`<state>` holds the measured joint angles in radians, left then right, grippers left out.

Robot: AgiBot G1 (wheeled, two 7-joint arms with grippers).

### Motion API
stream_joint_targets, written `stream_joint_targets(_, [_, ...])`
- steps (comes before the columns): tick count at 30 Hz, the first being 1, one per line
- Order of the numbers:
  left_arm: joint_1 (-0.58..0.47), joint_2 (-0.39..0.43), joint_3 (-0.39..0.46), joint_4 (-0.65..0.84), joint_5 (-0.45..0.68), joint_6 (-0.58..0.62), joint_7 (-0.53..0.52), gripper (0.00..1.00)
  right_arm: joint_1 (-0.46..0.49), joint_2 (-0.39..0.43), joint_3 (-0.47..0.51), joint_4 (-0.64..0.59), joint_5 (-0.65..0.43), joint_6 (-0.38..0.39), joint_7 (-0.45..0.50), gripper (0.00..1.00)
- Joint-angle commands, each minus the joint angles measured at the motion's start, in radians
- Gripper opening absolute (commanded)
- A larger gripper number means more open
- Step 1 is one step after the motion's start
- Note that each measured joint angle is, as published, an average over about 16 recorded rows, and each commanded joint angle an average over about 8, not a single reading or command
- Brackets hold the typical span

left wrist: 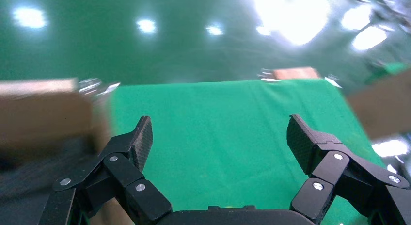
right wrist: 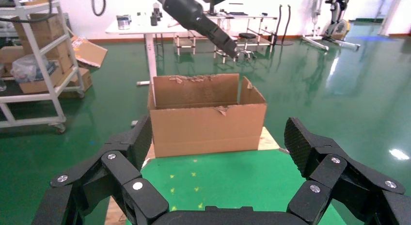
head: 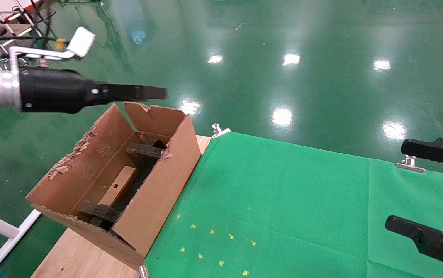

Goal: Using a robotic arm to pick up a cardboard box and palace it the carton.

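Head view gives me one carton (head: 159,185) on the table's left end, with one cardboard box (head: 119,185) lying inside between two black foam inserts (head: 144,152). My left gripper (head: 155,92) hovers above the carton, fingers spread wide and empty. My right gripper (right wrist: 218,162) hangs over the green cloth (head: 283,200), also wide open.

Cardboard box (head: 119,187) in carton (head: 159,181) (table's left)

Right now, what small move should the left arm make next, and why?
Probably pull the left end effector back from the carton. It is open and empty above the far flaps, and the box already lies inside between the foam inserts.
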<state>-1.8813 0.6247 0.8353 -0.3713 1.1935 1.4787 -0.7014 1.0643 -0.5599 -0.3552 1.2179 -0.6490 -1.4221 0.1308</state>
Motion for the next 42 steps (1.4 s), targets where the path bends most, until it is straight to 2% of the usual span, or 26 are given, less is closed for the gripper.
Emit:
stream_joint_targets(1, [0.017,-0.001,-0.012,-0.020,-0.010,0.001,0.011,1.00,0.000,0.000,0.000,0.000,0.000,0.000,0.000,1.00])
stream_joint_targets(42, [0.609,-0.010,-0.419,-0.689,-0.349,0.013,0.388,1.00,0.000,0.000,0.000,0.000,0.000,0.000,0.000,1.00])
